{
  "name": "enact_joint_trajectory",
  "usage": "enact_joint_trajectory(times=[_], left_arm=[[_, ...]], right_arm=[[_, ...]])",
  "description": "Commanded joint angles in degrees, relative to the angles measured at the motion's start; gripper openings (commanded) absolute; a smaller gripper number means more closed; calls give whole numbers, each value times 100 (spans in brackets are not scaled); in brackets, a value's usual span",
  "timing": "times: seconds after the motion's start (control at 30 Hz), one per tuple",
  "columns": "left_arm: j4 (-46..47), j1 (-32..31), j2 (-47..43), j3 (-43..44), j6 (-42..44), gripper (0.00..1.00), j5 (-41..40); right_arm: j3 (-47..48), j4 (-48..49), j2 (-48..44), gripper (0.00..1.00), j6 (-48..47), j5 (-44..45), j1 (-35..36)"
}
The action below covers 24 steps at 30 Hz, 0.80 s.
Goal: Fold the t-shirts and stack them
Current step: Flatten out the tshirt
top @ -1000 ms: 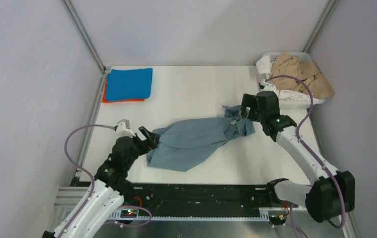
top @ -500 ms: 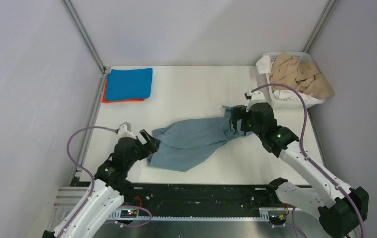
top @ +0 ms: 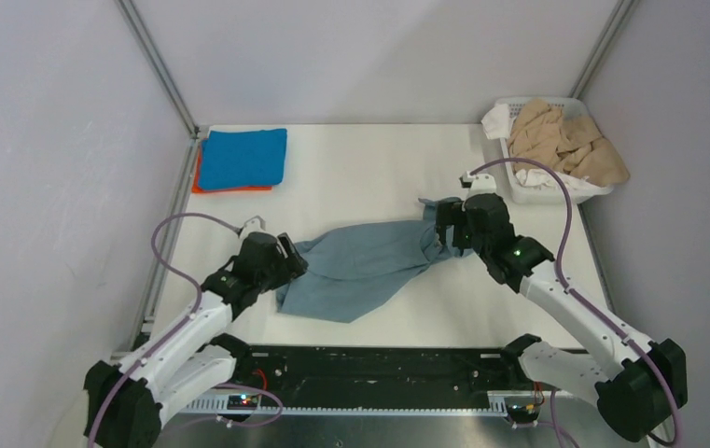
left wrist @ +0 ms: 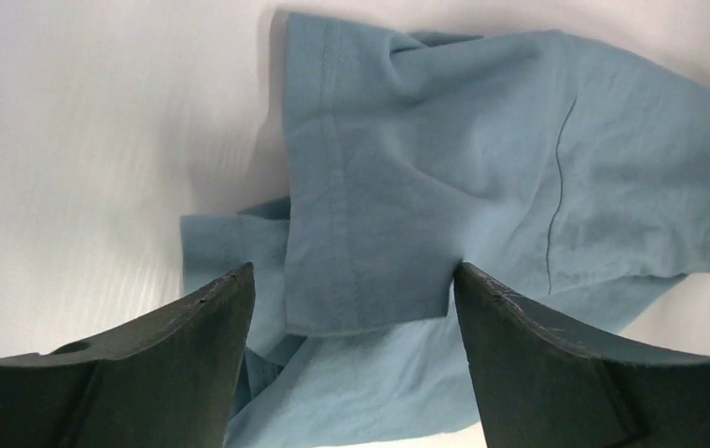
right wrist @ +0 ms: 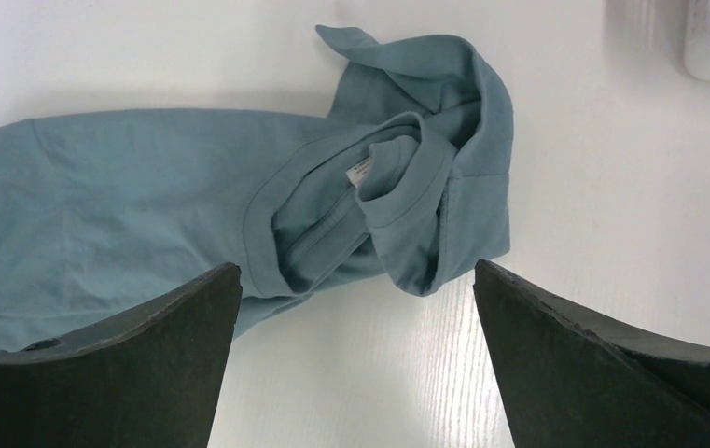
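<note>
Grey-blue t-shirt (top: pixel 360 266) soft, creased, bunched at one end; left claw (left wrist: pixel 351 271), right claw (right wrist: pixel 355 269) both spread wide, empty.

From high behind the arm bases, looking down over the whole counter (top: pixel 369 168); from each wrist, close and downward past dark fingers (left wrist: pixel 146 373), onto opposite ends of the same grey-blue t-shirt (top: pixel 360 266).

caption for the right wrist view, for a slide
Open right pincer framing the crumpled collar end of the grey-blue shirt on the white table.
</note>
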Motion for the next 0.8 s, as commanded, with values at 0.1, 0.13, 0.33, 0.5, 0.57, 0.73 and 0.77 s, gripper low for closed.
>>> enact_joint_trajectory(times=[0.1,0.13,0.33,0.5,0.57,0.73,0.77], left_arm=[[601,-20,852,576,176,76,-246],[635,-19,924,637,204,72,-185],[743,-17,1361,795,314,53,89],[740,-18,1174,757,319,38,-31],[737,-19,1086,758,340,31,-92],[738,-19,1066,831,399,3,-196],[733,-19,1079,865,412,1,-188]], right_arm=[[-79,166,264,99,123,271,-204],[-80,155,291,99,118,289,-223],[-80,138,311,99,131,346,-312],[-84,209,374,99,103,284,-342],[-80,235,417,99,90,293,-341],[-80,306,530,99,39,292,-343],[-80,321,564,100,37,286,-341]])
